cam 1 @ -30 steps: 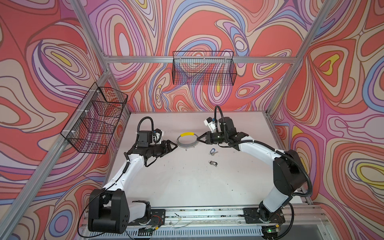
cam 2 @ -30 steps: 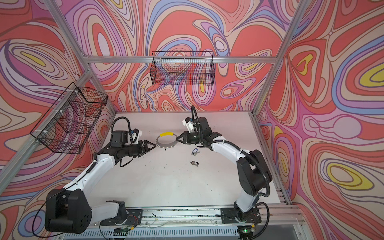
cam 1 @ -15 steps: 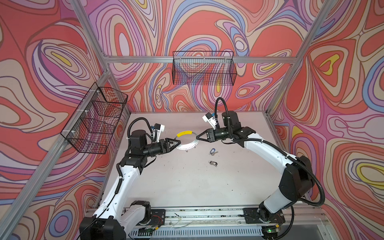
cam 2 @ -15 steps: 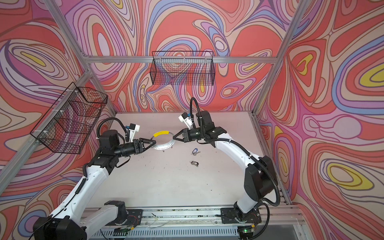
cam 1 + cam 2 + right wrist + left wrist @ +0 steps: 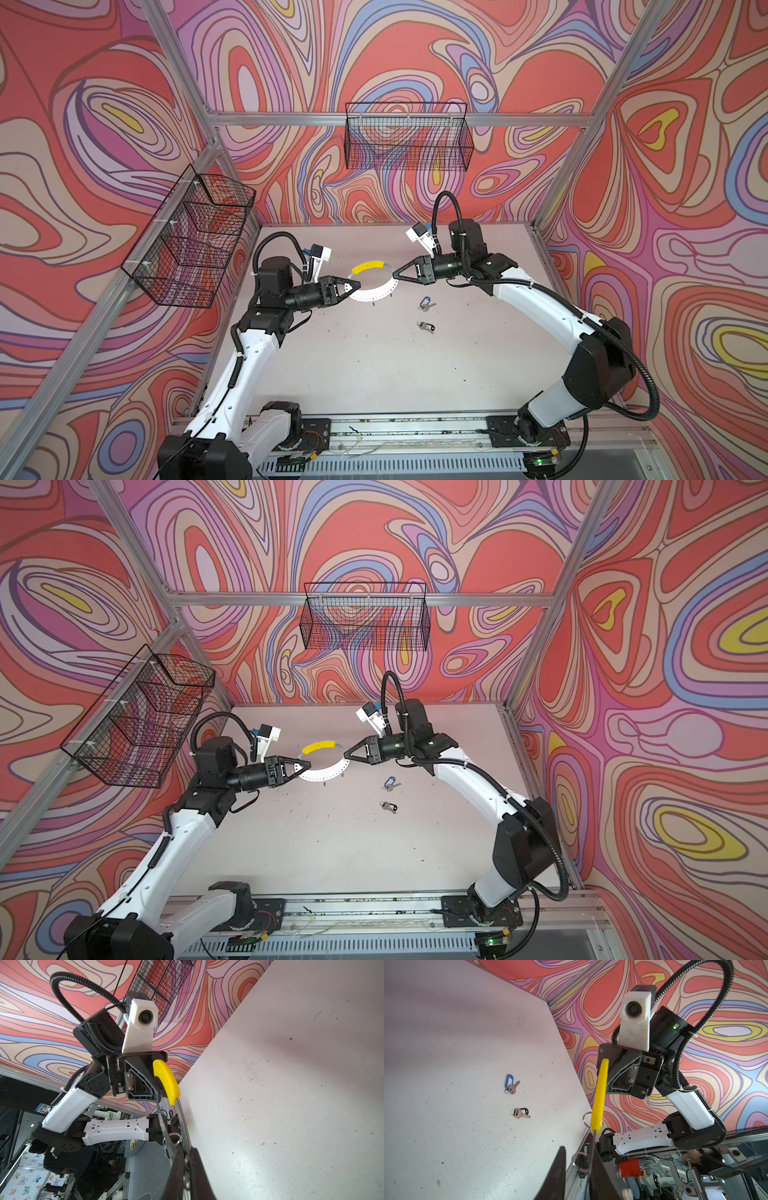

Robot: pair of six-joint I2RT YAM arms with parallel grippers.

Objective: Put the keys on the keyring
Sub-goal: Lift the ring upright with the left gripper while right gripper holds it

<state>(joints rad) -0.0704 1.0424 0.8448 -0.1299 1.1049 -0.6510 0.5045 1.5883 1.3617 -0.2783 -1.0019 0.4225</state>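
The keyring, a thin grey perforated hoop with a yellow segment, hangs above the table between both arms. My right gripper is shut on its right rim. My left gripper has closed in on the left rim. The hoop lies against one finger, and a small wire ring spans the slim gap to the other. The keys lie on the table to the right of the hoop, one with a blue tag, one with a black tag.
A black wire basket hangs on the left wall and another wire basket on the back wall. The pale table is edged by aluminium posts. A metal rail with both arm bases runs along the front.
My left gripper has reached up to the hoop's left rim and its jaws have drawn together round it. The right gripper still holds the hoop, a little higher.
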